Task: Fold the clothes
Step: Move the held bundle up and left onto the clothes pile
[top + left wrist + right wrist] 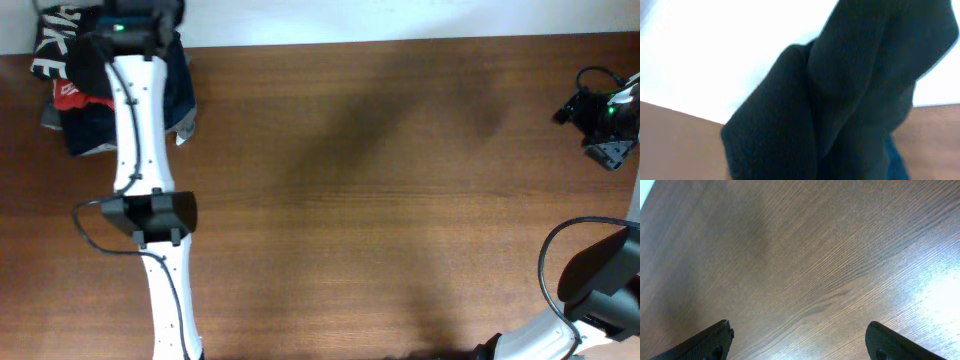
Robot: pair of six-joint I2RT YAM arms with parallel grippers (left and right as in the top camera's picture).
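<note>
- Black soft knit fabric, which I take to be the plain short-sleeved T-shirt (840, 100), fills the left wrist view. It hangs in bunched folds right where the jaws should be.
- The left gripper (140, 28) has its jaws clamped on the cloth.
- That arm holds the T-shirt in its jaws, lifted off the heap (80, 125) of navy, red and grey clothing. The black garment with large white lettering (48, 50) shows just beside the arm.
- Your right gripper (799, 336) hovers with its jaws spread wide and only the bare brown wooden table (400, 200) between them. It is well apart from the T-shirt, probably waiting.
- Folding has not begun. You likely need the T-shirt pulled clear and spread flat first.
</note>
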